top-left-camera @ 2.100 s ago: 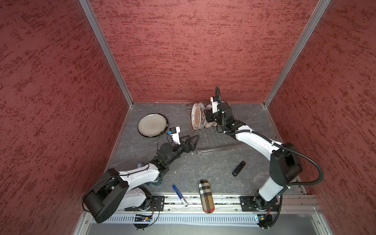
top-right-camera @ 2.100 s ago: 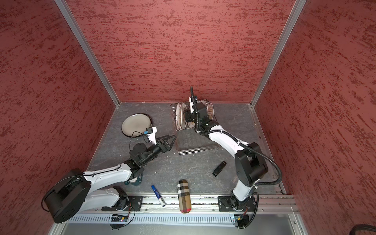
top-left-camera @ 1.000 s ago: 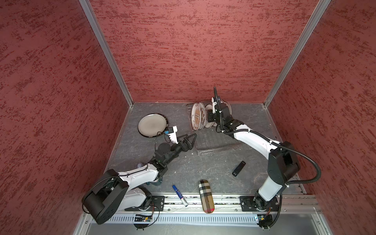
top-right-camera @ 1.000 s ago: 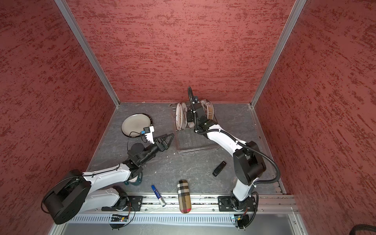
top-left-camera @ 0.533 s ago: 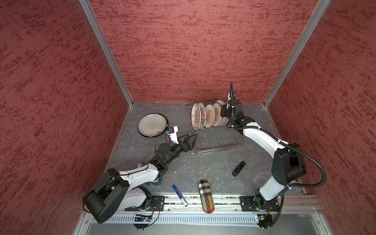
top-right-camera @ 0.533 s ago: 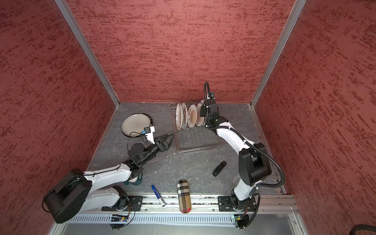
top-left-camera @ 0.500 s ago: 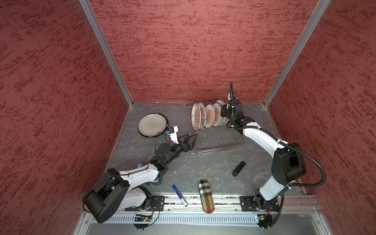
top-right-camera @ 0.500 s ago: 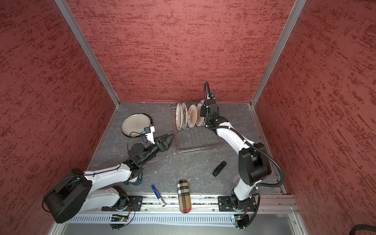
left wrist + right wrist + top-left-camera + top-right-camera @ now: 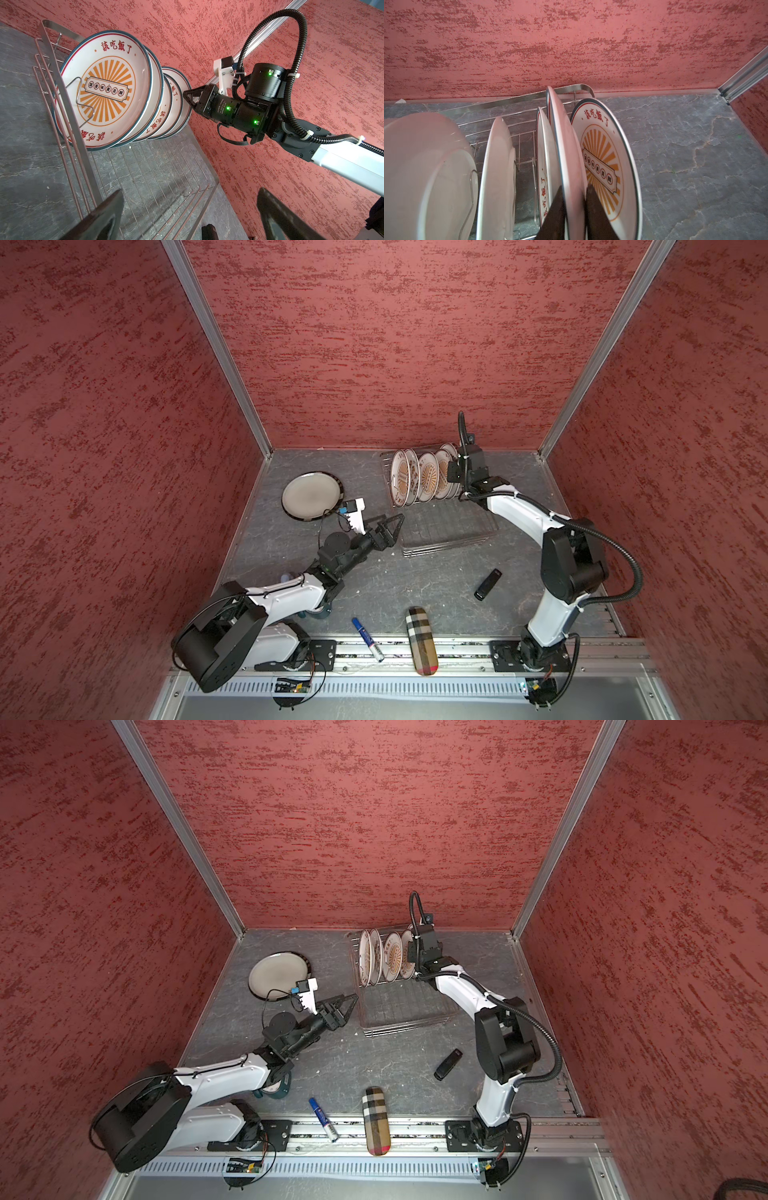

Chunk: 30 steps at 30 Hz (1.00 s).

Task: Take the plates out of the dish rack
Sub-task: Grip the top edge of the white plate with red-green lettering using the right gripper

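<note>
Currently the right gripper [image 9: 574,188] is on the plate row at the back of the dish rack [image 9: 444,542], upper centre-right in both top views. In the right wrist view its two dark fingers [image 9: 556,209] straddle the rim of one upright plate, one finger on each face, closing on it. This plate [image 9: 562,145] is second from the right end of the row, and its rim runs up past its neighbours' in that view. Its lower edge is hidden behind the fingers, so I can't tell whether it sits between the prongs

Six sunburst plates [image 9: 427,477] stand on edge in the rack, the one between the fingers included, with their faces turned toward the left of the frame. The rack's front half is bare wire

The left gripper [image 9: 395,522] has its jaws spread wide with nothing between them. It sits at the left edge of the rack's bare half, about frame centre. It doesn't touch the rack. In the left wrist view the fingers stand well apart at the bottom edge, looking at the plate faces

The grey plate [image 9: 311,502] lies flat on the table [image 9: 415,585], left of the rack and apart from it

Lower frame: blue marker [image 9: 366,639] and plaid case [image 9: 422,641] at the near table edge, black stick [image 9: 488,584] below-right of the rack
</note>
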Available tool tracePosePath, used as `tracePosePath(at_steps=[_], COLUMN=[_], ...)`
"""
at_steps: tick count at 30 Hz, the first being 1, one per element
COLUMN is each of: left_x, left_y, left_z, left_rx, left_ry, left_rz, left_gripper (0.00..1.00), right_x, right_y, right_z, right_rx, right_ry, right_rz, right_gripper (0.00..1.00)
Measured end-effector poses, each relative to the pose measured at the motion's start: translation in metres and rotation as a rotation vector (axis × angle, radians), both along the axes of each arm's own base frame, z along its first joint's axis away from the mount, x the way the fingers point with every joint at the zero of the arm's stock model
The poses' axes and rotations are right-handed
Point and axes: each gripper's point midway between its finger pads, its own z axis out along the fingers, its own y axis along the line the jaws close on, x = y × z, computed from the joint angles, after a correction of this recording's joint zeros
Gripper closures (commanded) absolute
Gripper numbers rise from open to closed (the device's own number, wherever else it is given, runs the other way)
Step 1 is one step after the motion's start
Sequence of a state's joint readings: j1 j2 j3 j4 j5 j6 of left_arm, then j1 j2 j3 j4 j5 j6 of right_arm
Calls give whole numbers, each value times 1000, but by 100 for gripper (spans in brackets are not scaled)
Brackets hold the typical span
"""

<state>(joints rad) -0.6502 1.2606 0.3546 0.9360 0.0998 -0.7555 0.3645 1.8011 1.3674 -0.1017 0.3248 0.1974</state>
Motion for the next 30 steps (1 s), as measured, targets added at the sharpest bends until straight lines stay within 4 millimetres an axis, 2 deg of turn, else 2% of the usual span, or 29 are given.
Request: tracePosePath(at_steps=[4, 8, 21, 25, 30], left_x=[0, 1, 1, 1, 1], left_y=[0, 0, -1, -1, 0], left_z=[0, -3, -4, -4, -2], left_rx=[0, 5, 6, 6, -3], left_ry=[1, 6, 8, 8, 9], left_rz=[0, 0, 1, 1, 1], left_gripper=[1, 0, 1, 1, 1], right_x=[1, 3, -1, -10, -24], right_y=[-4, -8, -15, -18, -31], right_z=[-2, -6, -3, 10, 51], right_rx=[-17, -46, -139, -155, -157], right_ry=[0, 2, -4, -25, -106], right_rz=[-17, -34, -57, -74, -124], right_gripper=[81, 89, 93, 94, 94])
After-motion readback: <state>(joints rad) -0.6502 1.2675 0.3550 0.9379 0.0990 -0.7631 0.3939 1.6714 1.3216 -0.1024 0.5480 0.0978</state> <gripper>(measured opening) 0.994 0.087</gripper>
